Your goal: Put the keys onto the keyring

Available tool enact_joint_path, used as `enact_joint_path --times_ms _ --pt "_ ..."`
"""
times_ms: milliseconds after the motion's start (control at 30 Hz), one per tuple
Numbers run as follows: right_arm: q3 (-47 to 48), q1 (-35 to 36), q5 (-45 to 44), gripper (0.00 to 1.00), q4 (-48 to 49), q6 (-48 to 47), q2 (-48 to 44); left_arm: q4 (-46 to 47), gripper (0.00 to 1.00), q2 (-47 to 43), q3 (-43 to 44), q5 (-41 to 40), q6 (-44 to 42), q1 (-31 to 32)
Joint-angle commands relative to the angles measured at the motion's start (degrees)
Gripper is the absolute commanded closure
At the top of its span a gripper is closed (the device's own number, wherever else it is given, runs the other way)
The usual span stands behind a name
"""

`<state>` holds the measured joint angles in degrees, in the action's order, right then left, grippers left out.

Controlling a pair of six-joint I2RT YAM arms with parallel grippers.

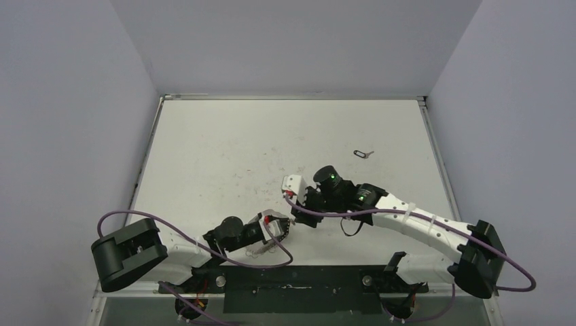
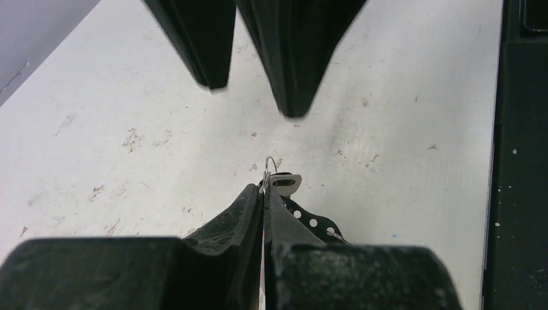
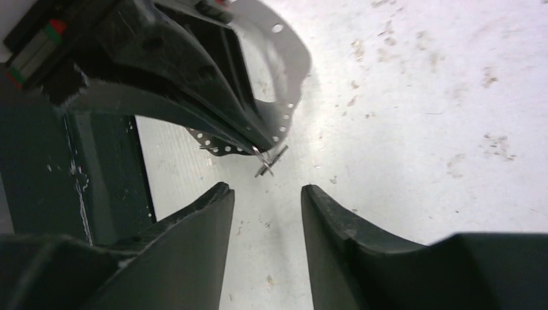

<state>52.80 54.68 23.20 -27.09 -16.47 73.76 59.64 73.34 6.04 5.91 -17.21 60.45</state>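
I see a scuffed white table (image 1: 224,149) walled in pale grey, with both arms reaching toward its near middle. The left pincer (image 2: 265,192) is pressed fully together on a thin silvery wire, which I take to be the keyring (image 2: 271,163). Only a small arc of it pokes out past the tips. The right pincer (image 3: 265,194) faces it tip to tip, near but apart, its fingers partly spread with nothing between them. One key (image 1: 363,153), a tiny silver one on a small black loop, lies alone on the table farther off and to the right, well apart from both pincers.

I judge that the ring is being steadied and that a key already hangs on it. Next, the right pincer must close in on that key at the left one's tips and pinch something far smaller than itself. No brand or writing is readable anywhere.
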Motion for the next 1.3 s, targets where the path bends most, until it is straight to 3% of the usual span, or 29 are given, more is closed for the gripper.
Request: enact_joint_path --times_ms 0,233,433,900,1100,1233,1267 --pt "-6.1 -4.8 6.5 0.54 11.2 3.2 -8.9 9.0 1.0 -2.4 -2.4 -2.9 4.4 -0.1" --pt "-13.6 -5.6 13.5 0.51 21.1 2.1 -15.3 11.5 1.0 -5.7 -3.8 -1.2 5.4 -0.1" --pt "-14.9 -5.6 16.3 0.6 24.1 0.2 -12.5 9.7 1.0 -8.5 -4.2 1.2 5.0 -0.1" --pt "-16.9 -6.0 16.8 0.72 28.5 -1.7 -9.3 7.4 1.0 -10.1 -4.0 2.4 4.7 -0.1" --pt "-17.0 -6.4 16.7 0.83 29.2 -1.9 -7.1 7.3 1.0 -10.2 -4.1 2.5 4.6 -0.1" --pt "-16.8 -6.8 16.9 1.0 28.4 -2.4 -6.1 7.2 1.0 -10.5 -4.1 2.5 4.4 -0.1" --pt "-16.7 -6.8 16.8 1.0 28.0 -2.6 -5.9 7.2 1.0 -10.5 -4.1 2.4 4.3 -0.1"
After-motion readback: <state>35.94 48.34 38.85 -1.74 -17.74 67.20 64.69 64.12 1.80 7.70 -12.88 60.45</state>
